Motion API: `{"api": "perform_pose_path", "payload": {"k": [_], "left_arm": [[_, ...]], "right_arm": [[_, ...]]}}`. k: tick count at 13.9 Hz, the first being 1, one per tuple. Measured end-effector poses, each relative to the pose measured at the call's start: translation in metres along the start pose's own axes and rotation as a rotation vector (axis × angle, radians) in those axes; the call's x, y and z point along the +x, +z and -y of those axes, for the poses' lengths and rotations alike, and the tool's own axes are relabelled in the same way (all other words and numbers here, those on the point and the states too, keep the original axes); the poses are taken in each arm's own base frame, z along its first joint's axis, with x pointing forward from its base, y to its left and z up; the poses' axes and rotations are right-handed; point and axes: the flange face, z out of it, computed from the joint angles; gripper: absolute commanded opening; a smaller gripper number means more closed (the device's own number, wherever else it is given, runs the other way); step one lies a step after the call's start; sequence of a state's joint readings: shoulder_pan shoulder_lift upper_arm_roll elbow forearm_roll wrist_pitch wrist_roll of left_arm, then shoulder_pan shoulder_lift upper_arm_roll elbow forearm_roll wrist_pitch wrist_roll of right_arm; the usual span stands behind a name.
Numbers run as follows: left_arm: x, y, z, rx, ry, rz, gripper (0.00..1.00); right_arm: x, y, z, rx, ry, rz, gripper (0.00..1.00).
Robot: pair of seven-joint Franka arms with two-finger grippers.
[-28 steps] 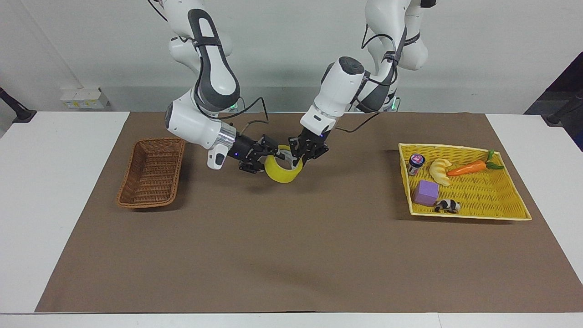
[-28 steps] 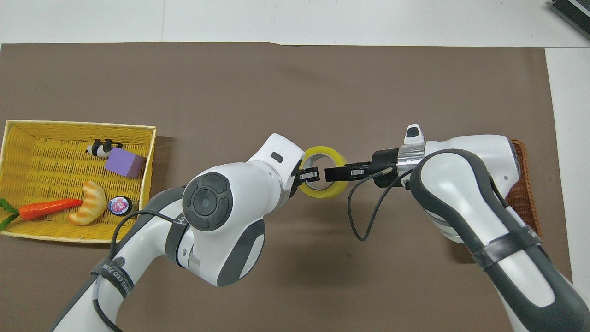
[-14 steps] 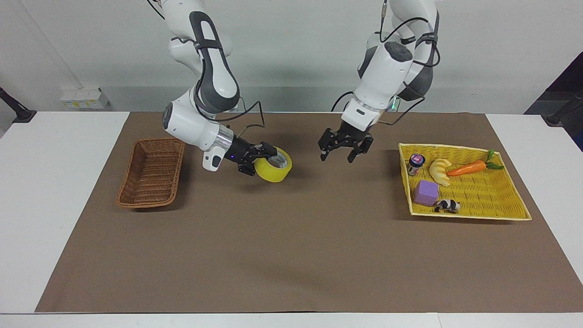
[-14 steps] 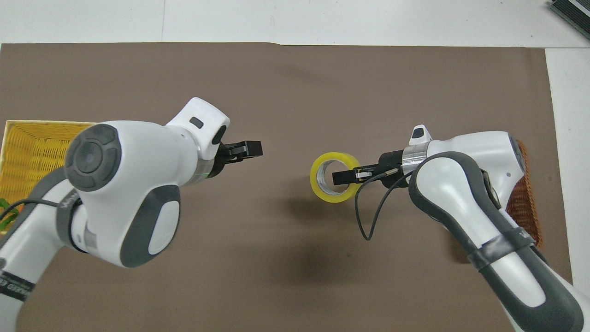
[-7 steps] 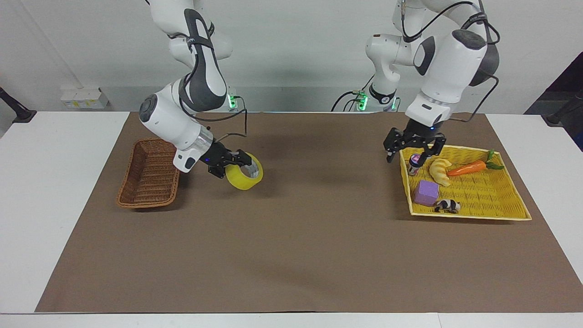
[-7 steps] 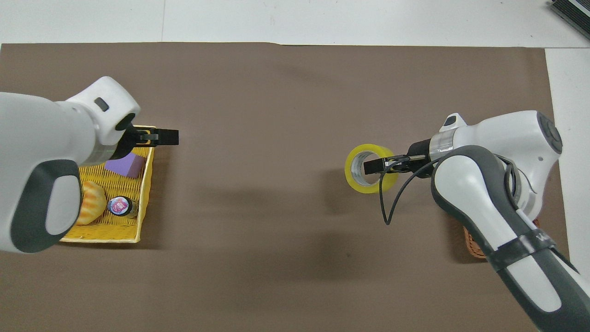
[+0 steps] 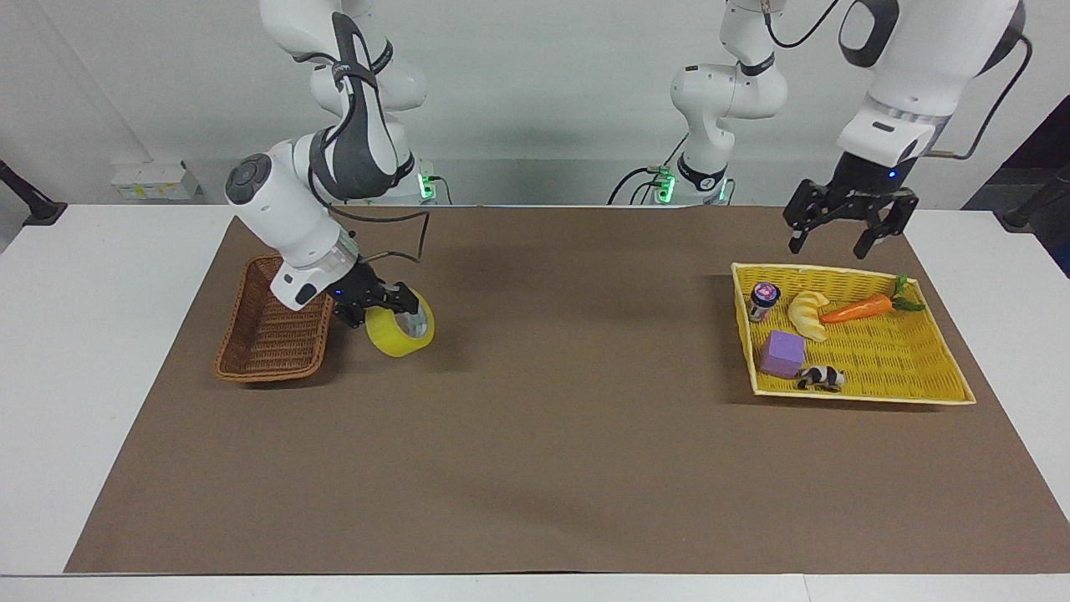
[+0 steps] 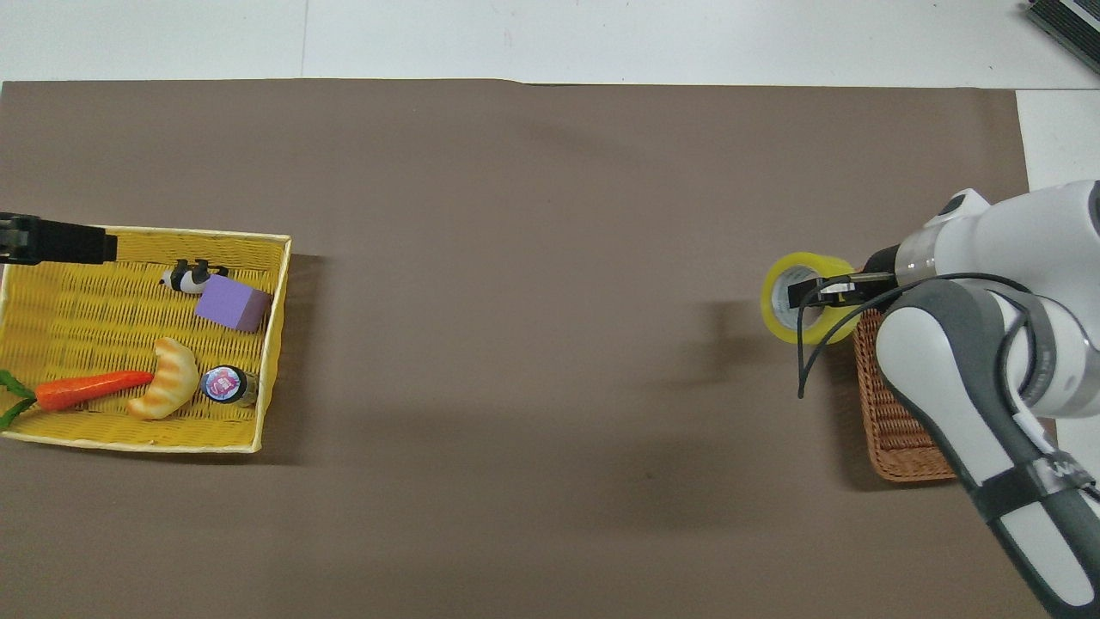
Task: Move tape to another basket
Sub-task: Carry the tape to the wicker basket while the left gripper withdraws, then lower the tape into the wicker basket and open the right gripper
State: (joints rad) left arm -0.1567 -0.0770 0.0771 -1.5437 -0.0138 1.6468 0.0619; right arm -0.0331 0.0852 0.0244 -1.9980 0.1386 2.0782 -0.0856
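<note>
Brown mat (image 7: 535, 468) covers most of the table (image 7: 100, 401), filling the centre of the facing view.

Yellow tray (image 7: 919, 380) sits at the right of the facing view, toward the left arm's end. It holds a carrot (image 7: 857, 309), a croissant toy (image 7: 807, 315), a purple block (image 7: 782, 353), a small jar (image 7: 763, 298) and a panda figure (image 7: 819, 378).

Brown basket (image 7: 267, 334) sits at the left of the facing view, toward the right arm's end, empty as far as can be seen. The overhead view shows only part of it under the right arm.

Tape (image 7: 399, 324) hangs tilted just beside the basket's rim, over the mat, not yet over the basket.

Right gripper (image 7: 376, 303), left of centre in the facing view, pinches the tape's wall, one finger through the core.

Left gripper (image 7: 843, 224), upper right of the facing view, hangs spread and empty over the tray. This arm is still moving back.

Risks, as a judgement:
- The roll hangs low; it could catch the basket's raised rim and shove or tip the light basket.
- The basket is narrow; a release off-centre could leave the roll on the rim or let it roll out.
- The grip is on one wall only, so the roll could swing or slip.
</note>
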Motion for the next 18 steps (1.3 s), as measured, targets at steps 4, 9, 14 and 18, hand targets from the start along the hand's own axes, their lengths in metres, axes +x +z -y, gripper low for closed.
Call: {"api": "perform_pose_path", "payload": {"k": [4,9,14,18], "left_arm": [[-0.008,-0.023,0.005,0.000,-0.005,0.048,1.00],[0.001,-0.019,0.022,0.004,-0.027,0.130,1.00],[-0.004,-0.030,0.035,0.004,-0.002,0.127,1.00],[-0.009,-0.034,0.037,0.003,-0.003,0.125,1.00]], "right_arm": [[-0.015,-0.010,-0.077,-0.172,0.042,0.071,0.00],[-0.045,-0.007,-0.143,-0.196,0.110,0.121,0.00],[-0.066,0.034,-0.147,-0.180,0.115,0.181,1.00],[-0.067,0.040,-0.139,-0.179,0.100,0.193,1.00]]}}
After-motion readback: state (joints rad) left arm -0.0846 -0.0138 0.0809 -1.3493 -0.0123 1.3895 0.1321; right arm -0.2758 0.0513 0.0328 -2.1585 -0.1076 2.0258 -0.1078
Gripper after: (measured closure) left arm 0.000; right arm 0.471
